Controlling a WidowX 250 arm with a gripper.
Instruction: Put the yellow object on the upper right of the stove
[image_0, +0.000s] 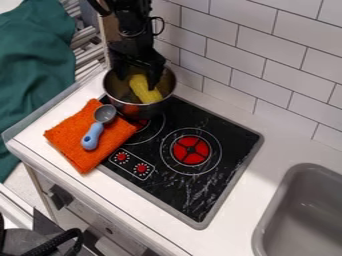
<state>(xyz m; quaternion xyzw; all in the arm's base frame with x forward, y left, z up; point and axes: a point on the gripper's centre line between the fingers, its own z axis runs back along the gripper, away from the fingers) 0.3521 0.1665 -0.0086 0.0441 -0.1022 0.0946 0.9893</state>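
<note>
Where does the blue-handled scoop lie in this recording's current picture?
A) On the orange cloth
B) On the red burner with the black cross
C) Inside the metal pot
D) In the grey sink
A: the scoop lies on the orange cloth, its handle pointing toward the counter's front edge.

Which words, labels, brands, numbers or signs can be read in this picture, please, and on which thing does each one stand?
No text can be read, so there is nothing to quote.
Stove: small white marks circle the left red dial and the right red dial; too small to tell if they are numbers.
Yellow object: no readable text.
</note>
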